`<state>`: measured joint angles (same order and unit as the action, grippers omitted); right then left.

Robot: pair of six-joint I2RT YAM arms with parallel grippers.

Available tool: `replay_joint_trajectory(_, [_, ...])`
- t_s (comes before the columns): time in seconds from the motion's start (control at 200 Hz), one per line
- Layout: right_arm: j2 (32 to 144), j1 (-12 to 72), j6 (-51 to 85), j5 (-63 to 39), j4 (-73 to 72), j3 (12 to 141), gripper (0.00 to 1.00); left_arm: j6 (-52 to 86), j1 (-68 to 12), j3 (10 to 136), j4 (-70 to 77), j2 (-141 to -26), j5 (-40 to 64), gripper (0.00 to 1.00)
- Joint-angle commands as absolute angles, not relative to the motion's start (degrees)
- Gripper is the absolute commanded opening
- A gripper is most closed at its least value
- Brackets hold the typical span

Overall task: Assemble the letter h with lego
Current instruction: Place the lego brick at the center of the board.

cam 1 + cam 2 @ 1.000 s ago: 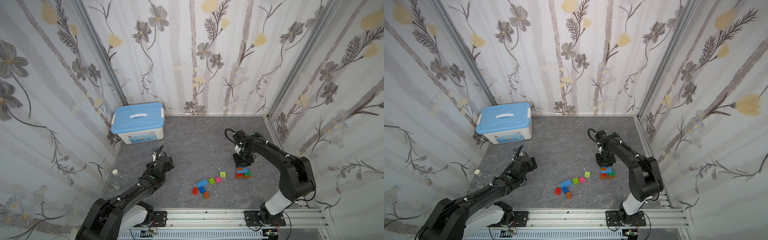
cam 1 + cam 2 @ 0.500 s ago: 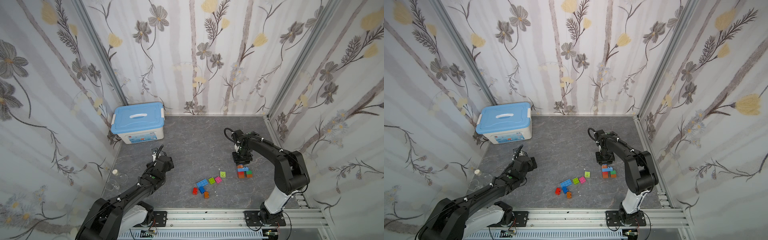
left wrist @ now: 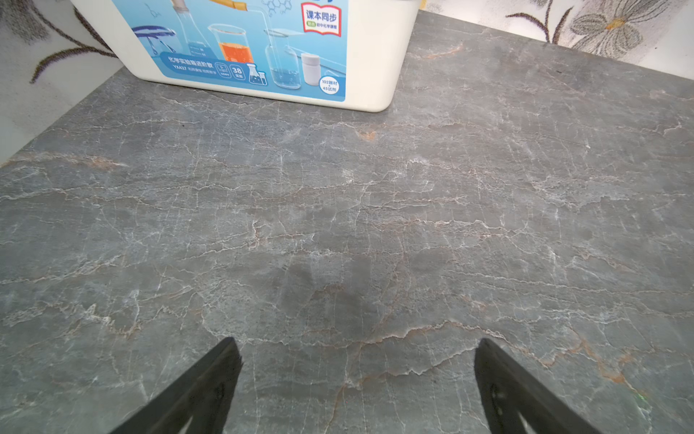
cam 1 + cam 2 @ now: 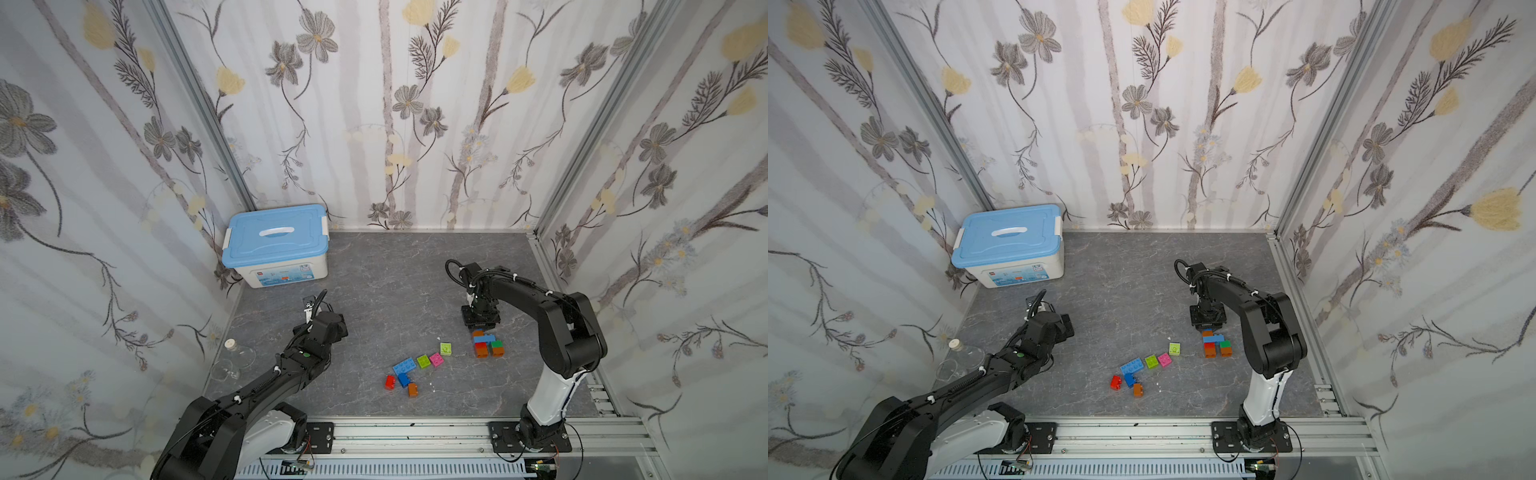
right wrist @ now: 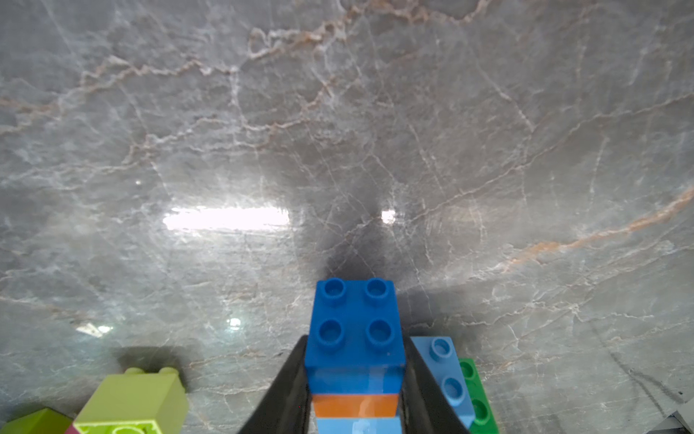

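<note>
lego (image 4: 487,344) for the h stood upright on the worktop (image 4: 395,274) as a part-built cluster in front of the right arm, its stem rising straight up from the worktop. at the top of that stem sat the blue brick (image 5: 355,319), studs showing, in line with an orange brick (image 5: 355,406) and touching it. a light-blue brick (image 5: 447,375) lay just beneath them. the right tool (image 5: 356,349) stood directly over that top end, jaws drawn in and clamped on the blue brick's two side faces, so the stem's axis ran straight down below them. whether the blue brick was fully seated against the orange one could not be told. the loose bricks (image 4: 415,368) lay between the two arms. the left tool (image 3: 356,342) was well apart from all of it, jaws spread wide over bare worktop near the storage box (image 4: 276,245), holding nothing. the coming move, likely a release and retreat, looked to belong to the right arm.
</note>
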<state>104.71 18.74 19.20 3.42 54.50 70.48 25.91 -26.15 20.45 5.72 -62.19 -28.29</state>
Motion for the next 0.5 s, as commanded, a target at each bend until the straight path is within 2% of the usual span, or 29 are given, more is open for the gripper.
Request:
replay_joint_trajectory(0.0, [104.5,18.7,20.0,4.8,54.1,70.3,0.38,26.1,-26.0,20.7,5.7,-62.1,-29.2,1.0])
replay_joint_trajectory(0.3, [100.6,18.7,19.9,5.1,55.4,69.9,0.44,26.1,-26.1,20.8,5.7,-62.2,-29.1,1.0])
replay_joint_trajectory(0.495, [92.9,18.6,21.2,5.3,56.2,65.4,0.5,26.1,-26.1,20.8,5.7,-62.4,-29.1,1.0])
